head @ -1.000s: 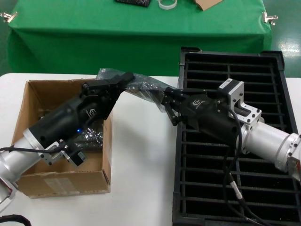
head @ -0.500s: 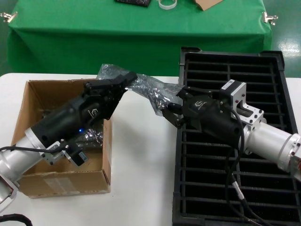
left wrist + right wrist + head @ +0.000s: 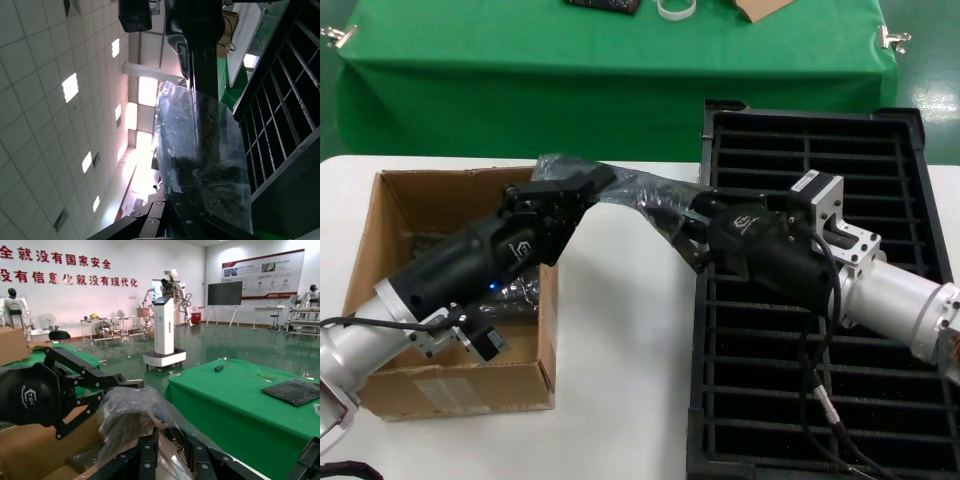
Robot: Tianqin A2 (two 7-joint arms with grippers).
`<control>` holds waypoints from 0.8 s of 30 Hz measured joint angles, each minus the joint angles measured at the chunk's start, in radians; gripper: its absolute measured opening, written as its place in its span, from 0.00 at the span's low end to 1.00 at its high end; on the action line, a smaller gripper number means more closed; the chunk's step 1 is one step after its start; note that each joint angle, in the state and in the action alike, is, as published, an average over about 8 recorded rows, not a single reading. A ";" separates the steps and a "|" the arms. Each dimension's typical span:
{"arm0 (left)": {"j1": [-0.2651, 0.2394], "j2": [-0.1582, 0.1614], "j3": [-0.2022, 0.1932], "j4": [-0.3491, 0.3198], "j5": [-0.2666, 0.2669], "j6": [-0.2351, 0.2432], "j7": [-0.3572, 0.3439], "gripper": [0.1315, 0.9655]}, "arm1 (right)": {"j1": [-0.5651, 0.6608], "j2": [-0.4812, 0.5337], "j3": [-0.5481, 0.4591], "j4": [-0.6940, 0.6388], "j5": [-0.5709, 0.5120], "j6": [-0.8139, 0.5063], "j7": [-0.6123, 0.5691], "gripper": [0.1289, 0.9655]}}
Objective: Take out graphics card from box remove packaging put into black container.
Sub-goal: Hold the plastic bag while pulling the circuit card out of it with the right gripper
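I have the packaging (image 3: 638, 188) strung in the air between my two grippers, above the white table (image 3: 620, 330) in the gap between the box (image 3: 380, 230) and the black container (image 3: 880, 300). The graphics card itself I can only make out as a dark mass inside the bag in the wrist views, so it is not yet out. My left gripper (image 3: 582, 185) is clamped on the bag's end at about ten o'clock from the table's middle, over the box's far corner; my right gripper (image 3: 688, 232) is closing on the other end at roughly two o'clock, at the container's near-left edge. Only the left one holds the plastic firmly, and it bends loosely toward the right; a firm grip on both ends, I judge, is what lets the card be worked free of it. A darker shiny bundle (image 3: 520, 295) lies in the box under my left arm.

Against half a second ago, the left gripper sits lower and the bag lies flatter; the right gripper has barely shifted
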 joint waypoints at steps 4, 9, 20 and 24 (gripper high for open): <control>0.003 0.005 -0.001 0.000 -0.001 -0.005 -0.007 0.01 | 0.005 -0.001 -0.005 -0.004 0.003 -0.007 -0.001 0.17; 0.005 0.013 -0.008 0.000 -0.007 -0.011 -0.018 0.01 | 0.011 -0.004 -0.016 -0.006 -0.001 -0.014 0.005 0.11; 0.010 0.015 -0.017 0.001 -0.015 -0.032 -0.013 0.01 | 0.002 0.007 -0.041 0.025 -0.054 0.013 0.070 0.02; 0.011 0.011 -0.016 0.002 -0.013 -0.048 0.005 0.01 | -0.010 0.018 -0.044 0.053 -0.080 0.029 0.101 0.01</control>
